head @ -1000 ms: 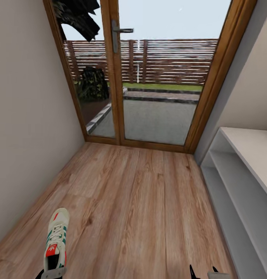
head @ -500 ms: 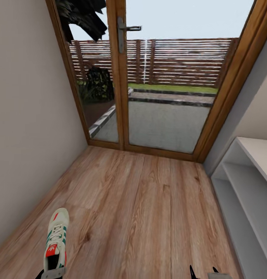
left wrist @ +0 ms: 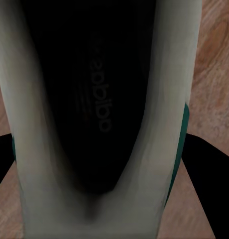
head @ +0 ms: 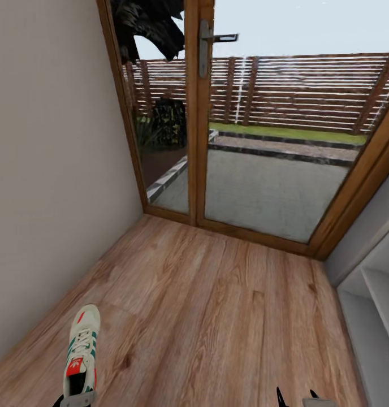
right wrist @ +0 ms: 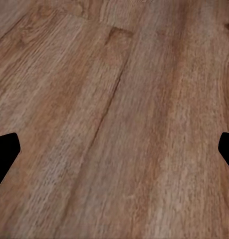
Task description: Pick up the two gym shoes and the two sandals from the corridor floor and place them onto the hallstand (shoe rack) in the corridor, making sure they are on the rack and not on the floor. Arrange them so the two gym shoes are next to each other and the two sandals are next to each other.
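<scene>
I count one gym shoe [head: 81,355] in front of me, cream-white with green stripes and a red-orange tongue patch, and my left wrist camera looks straight into the dark inside of one shoe [left wrist: 102,114], which I take to be the same one. Of my own grippers I can count two: the left gripper [head: 76,400] at the shoe's heel and the right gripper [head: 299,399], with two dark fingertips showing. Beyond that I see one hallstand [head: 375,294], one glazed door with one handle [head: 211,42], and one plank floor [head: 217,316].
</scene>
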Robot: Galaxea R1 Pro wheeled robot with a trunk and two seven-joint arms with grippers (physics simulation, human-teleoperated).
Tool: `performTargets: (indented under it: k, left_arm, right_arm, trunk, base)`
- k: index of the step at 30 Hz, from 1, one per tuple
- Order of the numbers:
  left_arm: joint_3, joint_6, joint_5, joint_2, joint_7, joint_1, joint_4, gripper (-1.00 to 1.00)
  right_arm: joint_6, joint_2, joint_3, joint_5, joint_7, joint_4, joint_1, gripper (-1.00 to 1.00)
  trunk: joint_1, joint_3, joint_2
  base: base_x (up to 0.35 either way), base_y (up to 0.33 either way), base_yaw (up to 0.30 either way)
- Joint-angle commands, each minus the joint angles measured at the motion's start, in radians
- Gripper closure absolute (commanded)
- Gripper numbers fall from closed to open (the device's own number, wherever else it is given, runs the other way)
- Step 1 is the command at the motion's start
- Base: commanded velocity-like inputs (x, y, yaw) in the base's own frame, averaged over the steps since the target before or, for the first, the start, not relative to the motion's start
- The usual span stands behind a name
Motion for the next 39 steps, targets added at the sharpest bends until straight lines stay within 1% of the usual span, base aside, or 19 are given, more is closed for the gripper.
performTargets:
  k: [1, 11, 33, 39]
  left_arm:
    - [0.000, -0.003, 0.001, 0.000, 0.002, -0.001, 0.001, 1.00]
    - [0.001, -0.002, 0.001, 0.001, 0.003, -0.001, 0.001, 1.00]
    - [0.001, -0.002, 0.001, 0.000, 0.013, -0.001, 0.001, 1.00]
    - [0.001, -0.002, 0.001, 0.000, 0.014, -0.001, 0.001, 1.00]
  right_arm:
    - [-0.003, 0.000, -0.002, 0.003, 0.000, 0.001, 0.000, -1.00]
    - [-0.003, 0.000, -0.002, 0.003, 0.000, 0.002, 0.000, -1.00]
    - [-0.003, 0.000, -0.003, 0.003, 0.000, 0.002, 0.000, -1.00]
    - [-0.003, 0.000, -0.003, 0.002, 0.000, 0.002, 0.000, -1.00]
  trunk:
    - [0.000, -0.001, 0.000]
    - [0.000, -0.001, 0.000]
    - [0.000, -0.001, 0.000]
    - [0.000, -0.001, 0.000]
  base:
    - [0.130, -0.019, 0.278]
    - [0.052, -0.004, 0.278]
    - [0.317, -0.027, 0.278]
    - [0.091, -0.003, 0.278]
